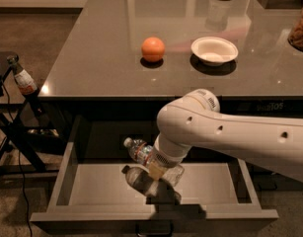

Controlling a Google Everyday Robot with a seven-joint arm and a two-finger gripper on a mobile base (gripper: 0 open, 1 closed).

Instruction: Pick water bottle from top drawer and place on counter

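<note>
1. Two fingers (154, 171) are clamped on the water bottle (139, 152) around its middle. There's no gap between them and the plastic, so it's a proper grip. They hang over the middle of the top drawer (92, 189), a bit above its floor.
2. The bottle is tilted, with the pale cap pointing up toward the drawer's left side and the fat end lower toward the right. It's clear of the drawer floor, and its dark shadow lies on the floor right underneath.
3. The white arm (230, 132) reaches in from the drawer's right side. Its rounded joint sits above the drawer's back edge.
4. The drawer is pulled out and shows a pale grey floor and low sides.
5. The desk (101, 43) is the dark glossy top above the back of the drawer. On it, roughly over the drawer's middle, is an orange (153, 49), with a white bowl (214, 50) further right and not touching it.
6. Off the drawer's left side, a dark-capped bottle (22, 79) with a red-white label leans at a black frame (13, 132).
</note>
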